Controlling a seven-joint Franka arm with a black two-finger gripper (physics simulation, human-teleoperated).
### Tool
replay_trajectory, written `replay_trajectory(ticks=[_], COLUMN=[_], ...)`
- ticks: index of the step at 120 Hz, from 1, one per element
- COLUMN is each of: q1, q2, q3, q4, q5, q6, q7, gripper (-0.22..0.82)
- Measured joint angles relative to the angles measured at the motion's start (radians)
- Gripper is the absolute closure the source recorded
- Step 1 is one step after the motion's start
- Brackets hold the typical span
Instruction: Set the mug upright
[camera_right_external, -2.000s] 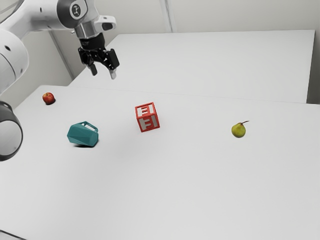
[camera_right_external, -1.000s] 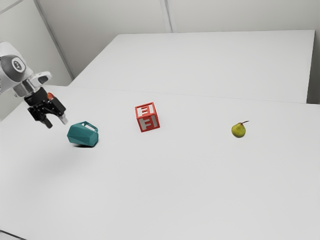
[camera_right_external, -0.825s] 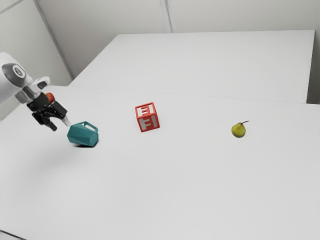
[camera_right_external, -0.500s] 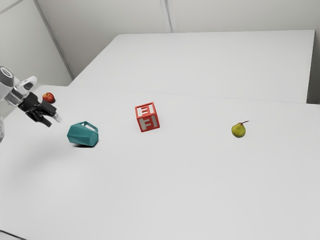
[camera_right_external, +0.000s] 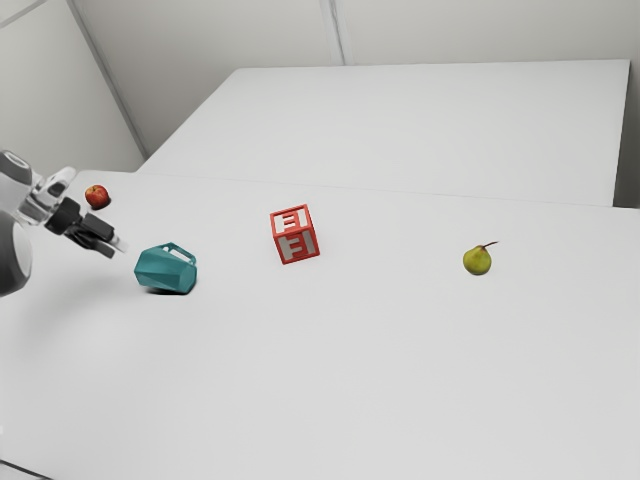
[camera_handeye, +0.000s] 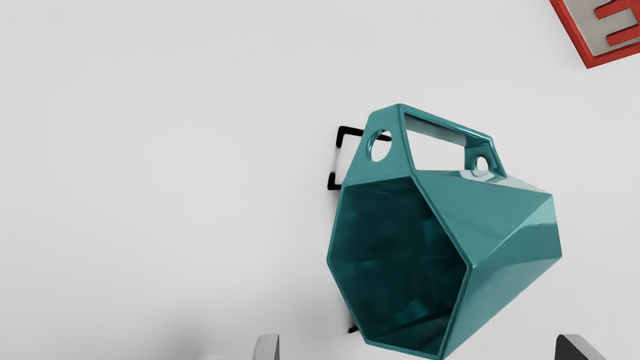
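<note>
the black two-finger gripper (camera_right_external: 115, 249) hovers at the exterior view's left, its fingers (camera_handeye: 266, 349) spread wide open. near the fingertips, the faceted teal mug (camera_right_external: 165, 270) lies on its side on the white table (camera_right_external: 350, 380), its mouth facing the gripper. a red-and-grey letter block (camera_right_external: 295, 236) sits toward the exterior view's right from it, a yellow-green pear (camera_right_external: 477, 262) farther that way; a red apple (camera_right_external: 96, 196) rests behind the gripper.
</note>
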Motion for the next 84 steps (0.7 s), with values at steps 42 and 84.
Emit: replay_trajectory(ticks=[42,84], q1=[0.015,0.019], q2=[0.045,0.064], q3=[0.000,0.000], q4=[-0.007,-0.050], q5=[-0.186,-0.249], q6=[-0.129,-0.245], q7=[0.081,0.088], gripper=[0.00,0.00])
